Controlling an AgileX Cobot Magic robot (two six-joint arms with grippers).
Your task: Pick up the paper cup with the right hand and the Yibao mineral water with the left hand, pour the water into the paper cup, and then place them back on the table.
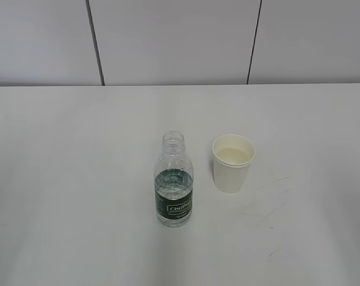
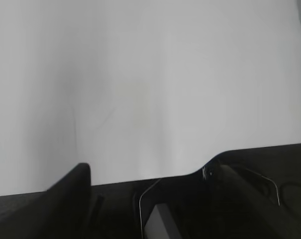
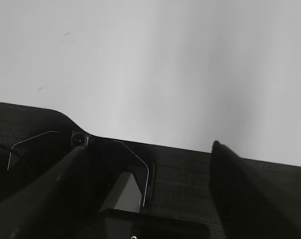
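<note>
Exterior: small clear plastic bottle with dark green label (image 1: 174,182) upright on white tabletop (image 1: 66,179), plain white paper cup (image 1: 232,162) just beside, on its right; no arm showing.
Left wrist: black pincer (image 2: 150,172) spread apart over bare table, bottle unseen.
Right wrist: black pincer (image 3: 148,147) likewise apart, cup out of frame; direction from either pincer undeterminable

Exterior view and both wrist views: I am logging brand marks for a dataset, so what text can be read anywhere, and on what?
Yibao mineral water, dark green label band: white lettering in a box, too small and blurred to read.
Paper cup: plain, no text.
Table: no text.
Both wrist views: no text visible.
</note>
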